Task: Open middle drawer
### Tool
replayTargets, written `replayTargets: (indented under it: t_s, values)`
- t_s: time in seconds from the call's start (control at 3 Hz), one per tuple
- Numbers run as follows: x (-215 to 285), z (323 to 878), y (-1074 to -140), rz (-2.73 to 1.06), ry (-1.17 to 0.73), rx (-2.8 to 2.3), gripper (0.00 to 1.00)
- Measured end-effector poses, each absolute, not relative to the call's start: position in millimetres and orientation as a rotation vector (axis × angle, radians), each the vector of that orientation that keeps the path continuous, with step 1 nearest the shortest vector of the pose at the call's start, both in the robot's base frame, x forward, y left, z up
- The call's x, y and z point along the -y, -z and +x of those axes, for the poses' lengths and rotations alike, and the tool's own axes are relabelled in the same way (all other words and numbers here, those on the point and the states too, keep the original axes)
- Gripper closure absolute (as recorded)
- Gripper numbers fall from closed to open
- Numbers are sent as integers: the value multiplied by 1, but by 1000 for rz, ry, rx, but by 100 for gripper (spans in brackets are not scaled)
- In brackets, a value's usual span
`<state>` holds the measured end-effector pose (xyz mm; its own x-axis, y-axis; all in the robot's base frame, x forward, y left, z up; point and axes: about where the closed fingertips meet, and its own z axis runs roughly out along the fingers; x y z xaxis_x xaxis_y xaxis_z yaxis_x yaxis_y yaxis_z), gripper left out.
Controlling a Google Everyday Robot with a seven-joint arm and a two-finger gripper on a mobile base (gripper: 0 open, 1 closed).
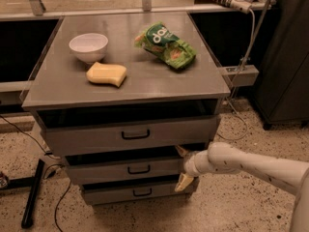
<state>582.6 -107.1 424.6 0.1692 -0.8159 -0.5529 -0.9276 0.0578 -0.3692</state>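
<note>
The middle drawer is a grey flat front with a small black bar handle, set between the taller top drawer and the narrower bottom drawer. It stands slightly out from the cabinet. My gripper is at the right end of the middle drawer front, on the end of the white arm that comes in from the right. It is open, with one fingertip above the front's top edge and the other below its bottom edge.
On the cabinet top lie a white bowl, a yellow sponge and a green snack bag. A black stand leg and cables lie on the floor at left. A dark cabinet stands at right.
</note>
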Motion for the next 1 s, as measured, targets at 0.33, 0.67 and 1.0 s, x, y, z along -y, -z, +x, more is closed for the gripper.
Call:
replayTargets:
  t_s: [0.33, 0.67, 1.0]
  values:
    - [126, 605, -411, -1761, -221, -1669, 0]
    - [126, 605, -411, -1761, -221, -1669, 0]
    - [126, 605, -411, -1761, -221, -1669, 19]
